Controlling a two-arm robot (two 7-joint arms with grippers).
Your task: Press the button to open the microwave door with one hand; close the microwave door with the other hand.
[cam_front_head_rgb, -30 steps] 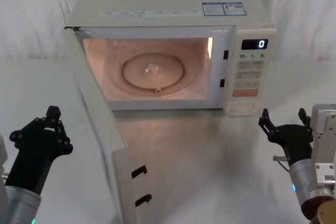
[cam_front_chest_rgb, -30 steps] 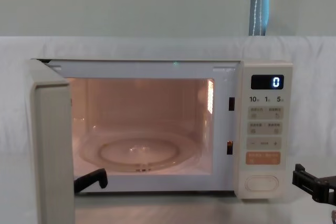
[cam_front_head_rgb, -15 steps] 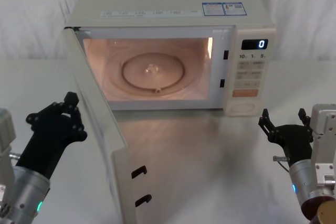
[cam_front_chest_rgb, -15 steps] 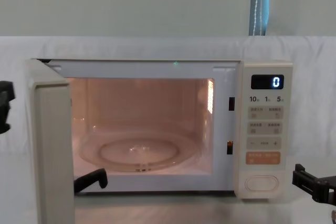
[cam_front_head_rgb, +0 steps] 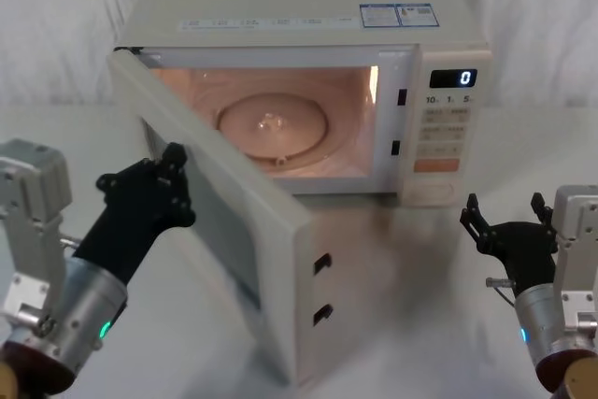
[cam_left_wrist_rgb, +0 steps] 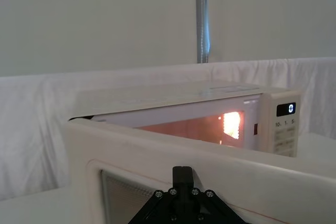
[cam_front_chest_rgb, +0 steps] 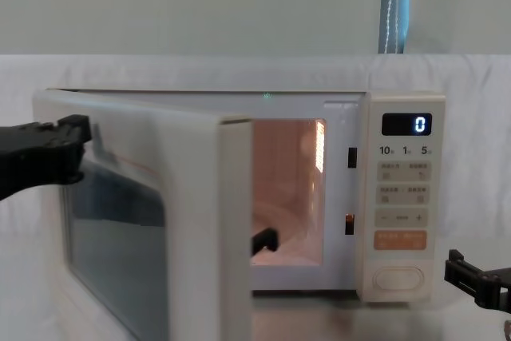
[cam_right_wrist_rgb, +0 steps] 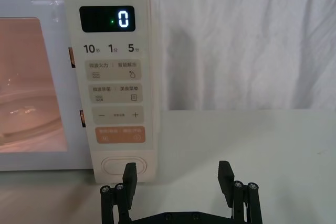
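- A pale, glossy table (cam_front_head_rgb: 439,324) carries the scene; its surface mirrors the warm light from the oven cavity just before the appliance.
- A cream microwave (cam_front_head_rgb: 308,7) stands directly on the table, toward the far side, its control panel on the right.
- The microwave door (cam_front_head_rgb: 234,221), hinged at the left, stands partly open and swings out over the tabletop.
- White draped cloth (cam_right_wrist_rgb: 241,45) hangs behind the table, meeting its far edge.

turntable (cam_front_head_rgb: 273,124) inside lit cavity | display (cam_right_wrist_rgb: 107,19) reads 0 (white digit) | orange button (cam_right_wrist_rgb: 120,135) beneath keys
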